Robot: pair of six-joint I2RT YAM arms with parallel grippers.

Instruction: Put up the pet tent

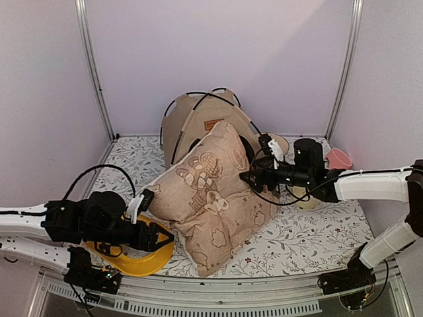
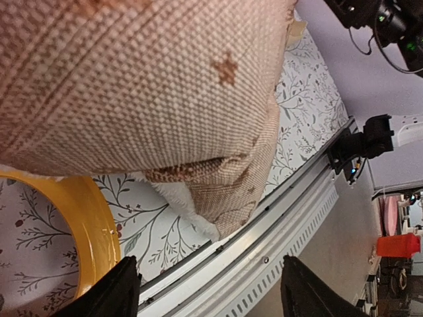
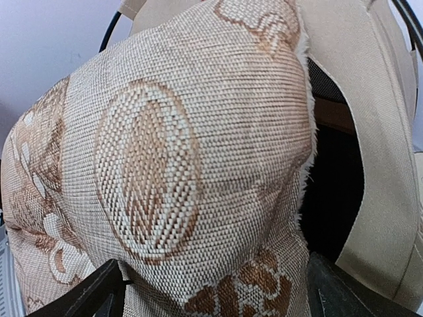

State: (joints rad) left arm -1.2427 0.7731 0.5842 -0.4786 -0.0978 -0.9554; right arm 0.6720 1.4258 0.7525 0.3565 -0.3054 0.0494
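One pillow (image 1: 211, 191) sits between the left tool (image 1: 160, 236) and right tool (image 1: 248, 177), both spread. One tent (image 1: 198, 117) stands beyond, and one tray (image 1: 142, 262) lies under the left tool.

No legible text or numbers; brown label patch (image 1: 213, 124) on the pet tent (image 1: 187, 117) too small, illegible.

You look at a robot test booth, probably inside a lab: plain lilac walls (image 1: 218, 46), aluminium corner posts (image 1: 94, 66), a slotted metal rail (image 2: 264, 259) along the flower-printed table (image 1: 310, 238).
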